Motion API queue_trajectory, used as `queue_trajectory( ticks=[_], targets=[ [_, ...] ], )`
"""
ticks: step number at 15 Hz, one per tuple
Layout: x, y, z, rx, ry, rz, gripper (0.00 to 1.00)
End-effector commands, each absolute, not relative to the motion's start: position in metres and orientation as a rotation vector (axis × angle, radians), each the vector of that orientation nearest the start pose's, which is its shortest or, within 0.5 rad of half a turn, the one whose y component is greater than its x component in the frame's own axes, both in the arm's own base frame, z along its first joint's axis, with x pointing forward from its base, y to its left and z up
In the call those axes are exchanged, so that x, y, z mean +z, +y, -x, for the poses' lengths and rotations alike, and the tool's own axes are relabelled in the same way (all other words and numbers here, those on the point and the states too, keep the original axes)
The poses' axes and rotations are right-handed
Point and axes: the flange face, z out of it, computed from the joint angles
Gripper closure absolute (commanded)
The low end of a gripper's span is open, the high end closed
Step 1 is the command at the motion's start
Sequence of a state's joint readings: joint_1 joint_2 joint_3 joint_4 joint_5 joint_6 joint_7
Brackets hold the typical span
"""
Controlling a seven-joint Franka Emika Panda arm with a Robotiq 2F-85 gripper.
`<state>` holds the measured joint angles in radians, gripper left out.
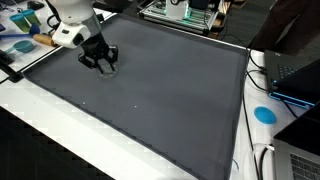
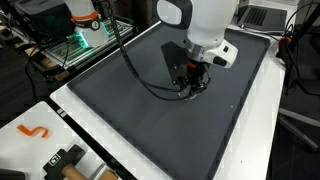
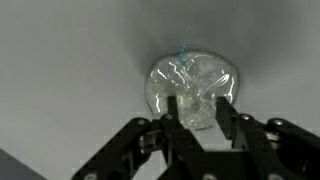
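Note:
A crumpled clear plastic object [image 3: 192, 88], shiny and roundish, lies on the dark grey mat [image 1: 170, 90]. My gripper [image 3: 198, 112] is down at the mat with its two black fingers part open around the middle of the plastic, which bulges out past both fingers. In both exterior views the gripper [image 1: 100, 64] [image 2: 190, 84] stands low over the mat [image 2: 130, 90], and the plastic is mostly hidden under it.
The mat lies on a white table [image 1: 60, 125]. A blue disc [image 1: 264, 114] and a laptop [image 1: 296, 72] sit off one edge. An orange hook-shaped piece [image 2: 33, 131] and a black tool [image 2: 65, 158] lie on the white edge. My gripper's cable [image 2: 140, 75] hangs above the mat.

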<state>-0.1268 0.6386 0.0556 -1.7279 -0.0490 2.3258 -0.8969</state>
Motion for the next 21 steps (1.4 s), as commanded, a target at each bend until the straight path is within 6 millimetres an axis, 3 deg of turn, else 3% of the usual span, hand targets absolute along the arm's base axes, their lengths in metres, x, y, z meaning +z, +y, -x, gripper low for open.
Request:
queue_trajectory(
  ticks=[1,3,10,11,12,15,21],
  targets=[
    [0.205,-0.051,-0.667,0.055,-1.328,2.852,0.87],
    [0.205,-0.051,-0.667,0.055,-1.334,2.850,0.99],
    [0.208,-0.051,-0.668,0.064,-1.335,2.850,0.99],
    [0.209,-0.051,-0.668,0.073,-1.323,2.852,0.93],
    [0.210,-0.050,-0.667,0.079,-1.322,2.850,0.71],
    [0.215,-0.050,-0.667,0.078,-1.298,2.850,0.62],
    [0.225,-0.049,-0.668,0.095,-1.236,2.860,0.16]
  ],
)
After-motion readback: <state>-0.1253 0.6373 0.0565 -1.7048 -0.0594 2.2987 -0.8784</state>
